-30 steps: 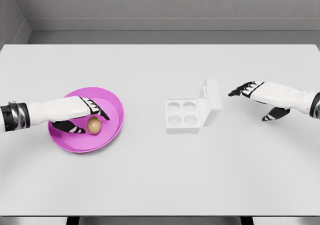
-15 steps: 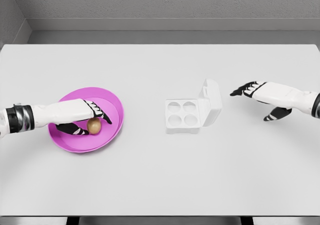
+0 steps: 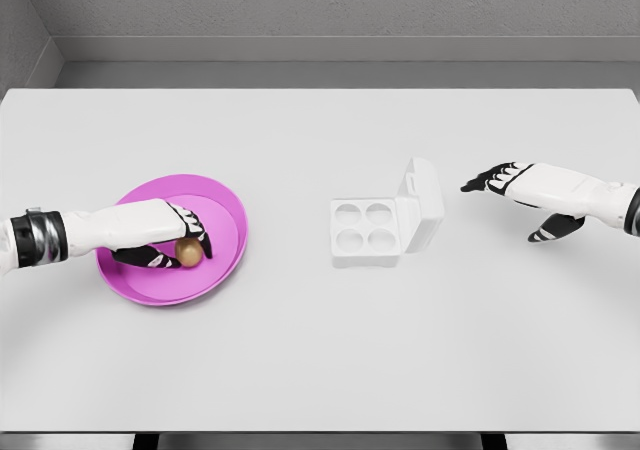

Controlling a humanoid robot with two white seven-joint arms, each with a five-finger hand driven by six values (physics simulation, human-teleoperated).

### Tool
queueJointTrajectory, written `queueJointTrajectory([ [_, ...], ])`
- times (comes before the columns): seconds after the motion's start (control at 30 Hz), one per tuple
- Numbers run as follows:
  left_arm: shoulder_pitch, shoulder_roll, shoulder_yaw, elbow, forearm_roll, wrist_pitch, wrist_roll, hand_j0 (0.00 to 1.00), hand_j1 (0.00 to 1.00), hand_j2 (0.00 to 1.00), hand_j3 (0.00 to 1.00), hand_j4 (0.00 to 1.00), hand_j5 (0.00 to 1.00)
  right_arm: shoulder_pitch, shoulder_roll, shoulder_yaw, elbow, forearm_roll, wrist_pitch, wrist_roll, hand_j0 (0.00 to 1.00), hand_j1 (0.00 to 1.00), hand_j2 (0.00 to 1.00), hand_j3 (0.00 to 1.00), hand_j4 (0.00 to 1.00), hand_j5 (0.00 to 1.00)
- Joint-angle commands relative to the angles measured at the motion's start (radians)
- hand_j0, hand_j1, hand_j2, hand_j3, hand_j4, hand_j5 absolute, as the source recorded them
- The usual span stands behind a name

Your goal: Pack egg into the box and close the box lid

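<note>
Because the egg [image 3: 189, 251] is smooth and fragile, the left hand [image 3: 165, 235], fingers curling around its sides, should grip gently.

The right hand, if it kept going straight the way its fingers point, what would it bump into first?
Probably the raised lid of the open egg box. The right hand points left across the table, roughly toward that lid, with bare table between. Its height is hard to judge, so it might pass over.

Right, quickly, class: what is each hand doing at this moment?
Left hand: fingers closing around the egg in the pink plate.
Right hand: open, empty, hovering right of the box.
</note>
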Motion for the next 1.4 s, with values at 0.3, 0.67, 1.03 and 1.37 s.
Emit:
queueJointTrajectory([
  [0.3, -0.006, 0.005, 0.014, -0.011, 0.008, 0.002, 0.0, 0.39, 0.39, 0.39, 0.39, 0.39, 0.39, 0.0, -0.001, -0.002, -0.002, -0.007, 0.002, -0.001, 1.0, 1.0, 1.0, 1.0, 1.0, 1.0],
  [0.67, -0.006, 0.002, 0.044, -0.025, 0.014, 0.002, 0.0, 0.32, 0.32, 0.32, 0.32, 0.32, 0.32, 0.0, -0.003, -0.002, -0.003, -0.009, 0.002, -0.001, 1.0, 1.0, 1.0, 1.0, 1.0, 1.0],
  [1.03, -0.031, -0.047, 0.046, -0.025, 0.02, 0.002, 0.0, 0.32, 0.32, 0.32, 0.32, 0.32, 0.32, 0.002, -0.004, -0.002, -0.002, -0.01, 0.002, -0.001, 1.0, 1.0, 1.0, 1.0, 1.0, 1.0],
  [1.37, -0.049, -0.092, 0.051, -0.031, 0.02, 0.002, 0.0, 0.32, 0.32, 0.32, 0.32, 0.32, 0.32, 0.002, -0.004, -0.002, -0.002, -0.01, 0.002, -0.001, 1.0, 1.0, 1.0, 1.0, 1.0, 1.0],
])
